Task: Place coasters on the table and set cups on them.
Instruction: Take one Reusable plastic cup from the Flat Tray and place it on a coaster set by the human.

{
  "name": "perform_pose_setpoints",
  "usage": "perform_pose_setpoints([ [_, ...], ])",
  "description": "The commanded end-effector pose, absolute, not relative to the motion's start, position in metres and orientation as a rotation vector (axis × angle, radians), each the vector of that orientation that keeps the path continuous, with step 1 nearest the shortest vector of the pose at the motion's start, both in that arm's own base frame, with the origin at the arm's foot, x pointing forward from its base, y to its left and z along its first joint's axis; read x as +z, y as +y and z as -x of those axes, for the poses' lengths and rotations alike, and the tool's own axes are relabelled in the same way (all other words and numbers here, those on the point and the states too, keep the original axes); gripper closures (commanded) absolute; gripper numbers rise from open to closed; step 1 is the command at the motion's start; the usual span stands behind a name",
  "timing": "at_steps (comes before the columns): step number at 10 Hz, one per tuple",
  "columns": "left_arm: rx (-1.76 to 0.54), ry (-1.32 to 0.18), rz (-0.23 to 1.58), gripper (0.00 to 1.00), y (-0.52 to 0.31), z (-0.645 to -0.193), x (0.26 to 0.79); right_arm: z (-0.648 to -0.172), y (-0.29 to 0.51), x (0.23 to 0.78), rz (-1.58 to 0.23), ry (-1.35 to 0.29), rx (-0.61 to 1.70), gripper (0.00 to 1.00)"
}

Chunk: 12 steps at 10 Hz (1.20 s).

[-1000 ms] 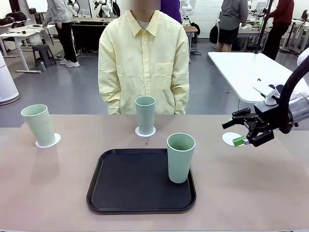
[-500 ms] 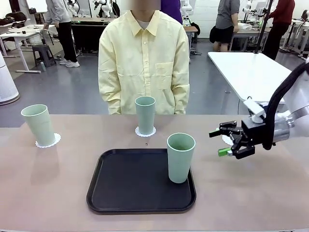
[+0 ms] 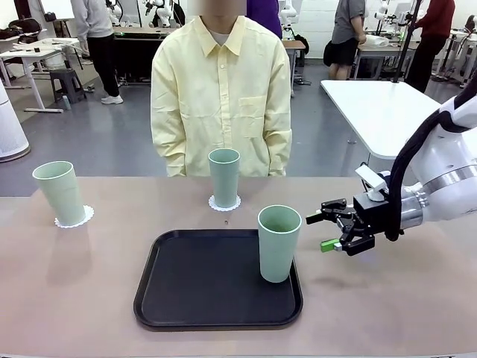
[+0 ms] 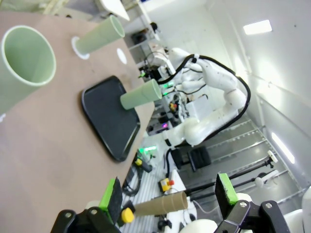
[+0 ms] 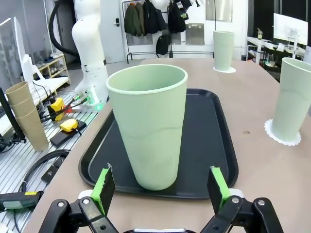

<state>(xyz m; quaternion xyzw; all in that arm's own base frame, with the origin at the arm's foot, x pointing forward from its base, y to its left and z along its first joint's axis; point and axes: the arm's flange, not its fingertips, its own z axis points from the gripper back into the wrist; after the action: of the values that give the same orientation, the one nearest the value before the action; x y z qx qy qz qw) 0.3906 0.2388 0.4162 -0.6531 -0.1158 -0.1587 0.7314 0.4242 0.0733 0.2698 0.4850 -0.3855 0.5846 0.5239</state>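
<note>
We judge the cup on the tray (image 3: 279,243) to be light, stiff plastic with a smooth, tapering wall that may slip, so we would take it around the middle of its body. It stands upright on the right side of the black tray (image 3: 201,287) and looks empty, while two other cups (image 3: 224,177) stand on coasters (image 3: 73,218) on the table (image 3: 74,298). Our right gripper (image 3: 328,232) is wide open just beside the cup, holding nothing, and the left gripper (image 4: 167,196) is wide open too.

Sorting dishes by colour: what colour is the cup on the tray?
Pale mint green cup, clearest in the right wrist view.
</note>
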Motion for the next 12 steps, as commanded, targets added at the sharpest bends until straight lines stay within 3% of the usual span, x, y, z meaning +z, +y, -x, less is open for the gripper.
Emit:
perform_pose_setpoints([
  [1, -0.35, -0.254, 1.443, 0.0, 0.241, -0.389, 0.418, -0.431, 0.089, 0.26, -1.185, -0.962, 1.396, 0.0],
  [12, -0.35, -0.254, 1.443, 0.0, 0.241, -0.389, 0.418, -0.424, 0.143, 0.244, -1.238, -0.92, 1.509, 0.0],
])
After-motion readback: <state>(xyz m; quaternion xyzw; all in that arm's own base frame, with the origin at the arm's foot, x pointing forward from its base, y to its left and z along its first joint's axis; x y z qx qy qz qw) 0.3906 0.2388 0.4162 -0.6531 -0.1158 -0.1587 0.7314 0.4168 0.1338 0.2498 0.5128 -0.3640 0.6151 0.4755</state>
